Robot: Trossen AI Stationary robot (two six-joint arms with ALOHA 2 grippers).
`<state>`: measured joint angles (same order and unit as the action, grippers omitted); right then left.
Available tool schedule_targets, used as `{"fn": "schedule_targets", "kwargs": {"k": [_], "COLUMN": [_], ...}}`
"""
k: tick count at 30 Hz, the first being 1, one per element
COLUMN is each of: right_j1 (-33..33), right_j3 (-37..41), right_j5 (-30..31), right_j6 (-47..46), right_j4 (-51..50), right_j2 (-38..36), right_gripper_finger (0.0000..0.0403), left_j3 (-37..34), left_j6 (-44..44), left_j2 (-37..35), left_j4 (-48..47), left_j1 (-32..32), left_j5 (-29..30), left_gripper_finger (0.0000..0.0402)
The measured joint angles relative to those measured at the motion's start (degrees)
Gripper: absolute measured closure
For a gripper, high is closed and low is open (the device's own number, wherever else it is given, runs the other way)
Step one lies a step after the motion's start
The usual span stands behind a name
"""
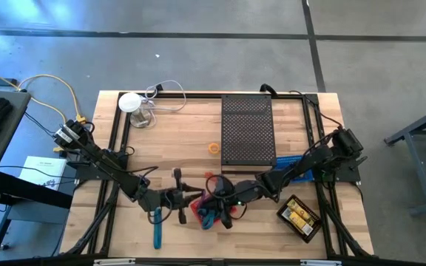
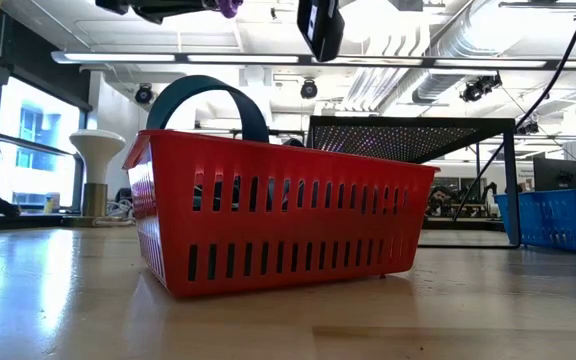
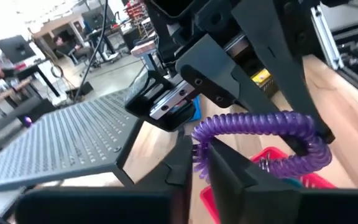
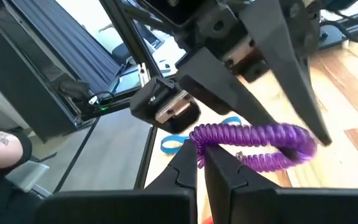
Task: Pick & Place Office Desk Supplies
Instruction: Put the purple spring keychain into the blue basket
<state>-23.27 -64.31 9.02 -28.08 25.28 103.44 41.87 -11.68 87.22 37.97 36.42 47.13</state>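
Holding the purple coiled loop (image 3: 253,122) in the air with the left gripper (image 1: 186,198), fingers clenched on one end of it. Clamping the other end of the same loop with the right gripper (image 1: 224,198), fingers likewise squeezed tight on the coil, so stretching it between the two arms. Hanging with it directly above the red basket (image 2: 278,215), well clear of the rim. Standing that basket on the table (image 1: 183,140) near the middle of the front edge, with a teal band arching up out of it and other contents too hidden behind the slatted wall to tell. Leaving a teal band (image 1: 156,229) lying flat on the wood by the front edge, just to the left of the basket. Leaving an orange ring (image 1: 214,148) lying alone near the middle of the table, just beside the left edge of the black perforated tray (image 1: 248,129). Reaching toward the back edge with that tray, raised on legs above the table. Showing small yellow packets (image 1: 299,218) in a dark box near the front right corner, and a blue basket (image 2: 558,220) near the right edge, partly under the right arm. Standing a white round object (image 1: 130,102) with its cable near the back left corner.
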Motion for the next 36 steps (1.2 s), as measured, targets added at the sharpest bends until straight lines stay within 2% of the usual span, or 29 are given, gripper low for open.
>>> {"fn": "schedule_targets", "kwargs": {"k": [8, 12, 16, 19, 25, 27, 32, 36], "right_j1": [-2.54, -6.39, -11.23, -15.39, -24.48, -27.03, -31.03, -31.78], "right_j3": [0.00, 0.00, 0.00, 0.00, 0.00, -0.13, 0.00, 0.00], "right_j5": [-0.37, 0.53, 8.17, 18.76, 39.35, 43.81, 46.48, 43.64], "right_j6": [-3.35, -3.76, -5.79, -9.81, -23.84, -30.28, -53.10, -67.21], "right_j4": [-2.36, -3.53, -10.59, -19.60, -37.43, -44.38, -64.17, -75.30], "right_j2": [0.00, 0.00, -0.96, -3.37, -8.94, -10.18, -10.88, -10.88], "right_gripper_finger": [0.0400, 0.0400, 0.0400, 0.0400, 0.0400, 0.0400, 0.0400, 0.0400], "left_j3": [0.00, 0.00, 0.00, 0.00, 0.00, 0.00, 0.00, 0.00], "left_j6": [-2.01, -2.46, -3.30, -2.63, 7.70, 9.93, 12.70, 12.85], "left_j2": [0.00, 0.00, 0.00, 0.00, 0.00, 0.00, 0.00, 0.00], "left_j4": [0.09, 0.58, 1.10, 0.86, 1.08, 1.07, 1.04, 0.92], "left_j1": [2.53, 4.16, 6.53, 9.08, 15.13, 17.01, 21.06, 23.37], "left_j5": [0.05, 0.08, 0.09, 0.18, -0.67, -3.07, -10.78, -12.67], "left_gripper_finger": [0.0241, 0.0210, 0.0204, 0.0203, 0.0203, 0.0203, 0.0203, 0.0203]}}
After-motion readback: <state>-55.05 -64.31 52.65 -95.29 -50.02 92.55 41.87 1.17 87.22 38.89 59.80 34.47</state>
